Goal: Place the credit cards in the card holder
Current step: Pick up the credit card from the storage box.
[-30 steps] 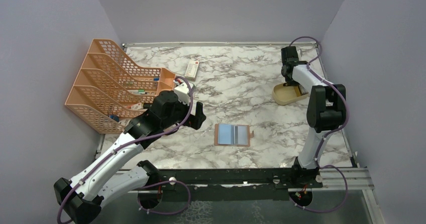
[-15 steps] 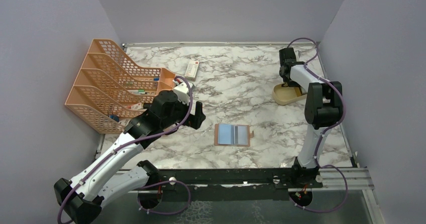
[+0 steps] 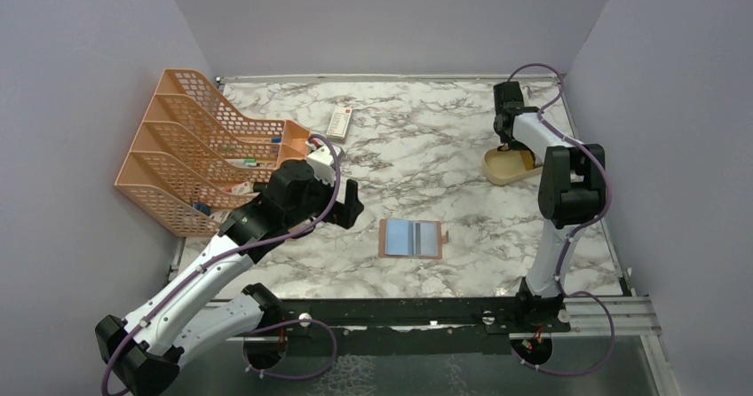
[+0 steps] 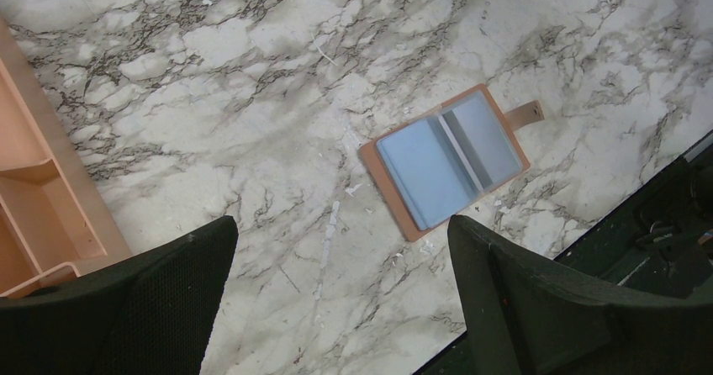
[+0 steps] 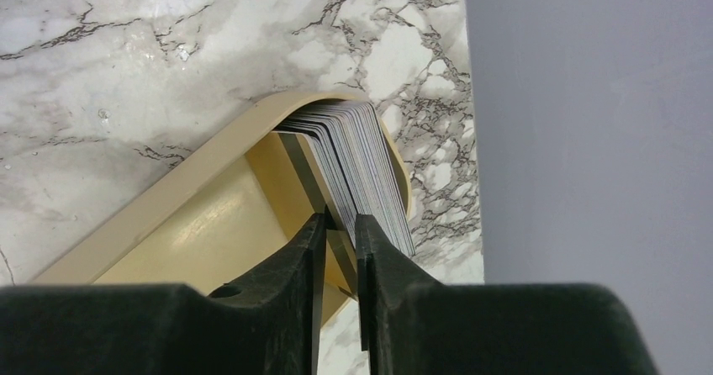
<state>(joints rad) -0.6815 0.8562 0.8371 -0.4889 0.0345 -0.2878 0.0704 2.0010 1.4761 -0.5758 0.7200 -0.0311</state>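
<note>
The card holder lies open and flat on the marble table, a brown bifold with pale blue and grey faces showing inside and its clasp tab on the right; the left wrist view also shows the card holder. My left gripper hovers to its left, open and empty. A stack of credit cards stands on edge in the tan box. My right gripper reaches into the box, its jaws narrowed onto the nearest few cards of the stack.
An orange mesh file rack with small items stands at the left, close to my left arm. A white remote-like item lies at the back. The tan box sits near the right wall and table edge.
My right gripper has shifted slightly left and back over the tan box and its jaws have drawn together on the cards. The left arm and the card holder have not moved.
</note>
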